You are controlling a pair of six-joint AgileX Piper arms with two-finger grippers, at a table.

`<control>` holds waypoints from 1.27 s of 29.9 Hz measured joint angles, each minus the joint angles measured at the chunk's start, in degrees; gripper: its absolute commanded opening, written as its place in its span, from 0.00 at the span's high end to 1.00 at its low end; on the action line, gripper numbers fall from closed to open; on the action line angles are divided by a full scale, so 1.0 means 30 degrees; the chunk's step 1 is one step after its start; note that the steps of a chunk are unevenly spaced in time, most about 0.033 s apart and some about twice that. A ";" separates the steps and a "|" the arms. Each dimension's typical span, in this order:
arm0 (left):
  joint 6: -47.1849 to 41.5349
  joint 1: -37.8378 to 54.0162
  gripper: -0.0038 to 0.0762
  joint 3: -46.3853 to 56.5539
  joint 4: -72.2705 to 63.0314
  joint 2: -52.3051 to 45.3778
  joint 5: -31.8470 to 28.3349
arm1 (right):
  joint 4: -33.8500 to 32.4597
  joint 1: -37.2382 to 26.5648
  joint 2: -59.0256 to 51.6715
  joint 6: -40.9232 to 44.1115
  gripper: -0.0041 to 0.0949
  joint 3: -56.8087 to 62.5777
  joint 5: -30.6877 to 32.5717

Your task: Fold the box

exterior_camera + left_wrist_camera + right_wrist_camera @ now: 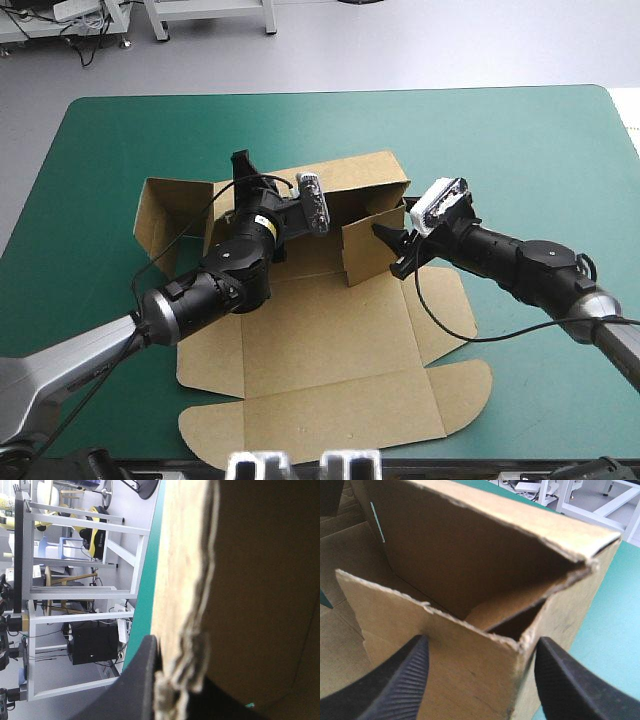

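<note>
The box (330, 350) sits mid-table on the teal-green cover (520, 140), its lid flat toward the near edge and its walls raised farther back. The right gripper (392, 248) stands wide apart. Its black fingers (395, 685) straddle a raised corner, and whether they touch it is hard to tell. Farther in, the left gripper (243, 172) is clamped on the back wall's top edge. Its wrist view shows one finger (142, 680) clearly — the other is mostly hidden behind the board. A side flap at the box's left end is partly covered by that arm.
</note>
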 measured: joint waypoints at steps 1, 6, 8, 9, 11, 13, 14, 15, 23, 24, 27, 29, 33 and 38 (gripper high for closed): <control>0.0000 0.0000 0.94 0.0000 0.0000 0.0000 0.0019 | 0.0000 0.0000 0.0180 0.0022 0.57 0.0000 0.0046; 0.0037 0.0000 0.94 0.0000 0.0000 0.0000 0.0140 | 0.0238 -0.0031 0.0529 0.0022 0.87 -0.0054 0.0023; 0.0053 0.0000 0.94 0.0000 0.0000 0.0000 0.0210 | 0.0276 -0.0031 0.0545 0.0022 0.97 -0.0054 -0.0065; 0.0053 0.0000 0.94 0.0000 0.0000 0.0000 0.0248 | 0.0326 -0.0031 0.0568 0.0022 0.98 -0.0054 -0.0135; 0.0059 0.0000 0.94 0.0000 0.0000 0.0000 0.0288 | 0.0358 -0.0031 0.0590 0.0036 0.98 -0.0054 -0.0230; 0.0074 0.0000 0.94 0.0000 0.0040 0.0000 0.0336 | 0.0400 -0.0031 0.0611 0.0064 0.98 -0.0054 -0.0251; 0.0074 0.0000 0.94 0.0000 0.0068 0.0000 0.0353 | 0.0400 -0.0031 0.0627 0.0092 0.98 -0.0054 -0.0251; 0.0074 0.0000 0.94 0.0000 0.0089 0.0000 0.0369 | 0.0400 -0.0031 0.0627 0.0107 0.98 -0.0054 -0.0251; 0.0193 0.0000 0.80 0.0000 0.0182 0.0000 0.0589 | -0.0233 -0.0031 0.0294 0.0627 0.98 -0.0054 -0.0220; 0.0211 0.0000 0.74 0.0000 0.0157 -0.0024 0.0522 | -0.0517 -0.0031 0.0213 0.0764 0.98 -0.0054 -0.0220; 0.0211 0.0000 0.53 0.0000 -0.0022 -0.0232 -0.0149 | -0.1052 -0.0031 0.0080 0.1491 0.98 -0.0054 -0.0220; 0.0211 0.0000 0.42 0.0000 -0.0046 -0.0587 -0.0694 | -0.1332 -0.0031 0.0042 0.2108 0.98 -0.0054 -0.0314; 0.0220 -0.0198 0.34 0.0000 -0.0067 -0.1519 -0.1314 | -0.1611 -0.0031 -0.0044 0.2837 0.98 -0.0054 -0.0559; 0.0552 -0.1042 0.35 0.0000 -0.0416 -0.2774 -0.1382 | -0.1615 -0.0031 -0.0193 0.3540 0.98 -0.0054 -0.1163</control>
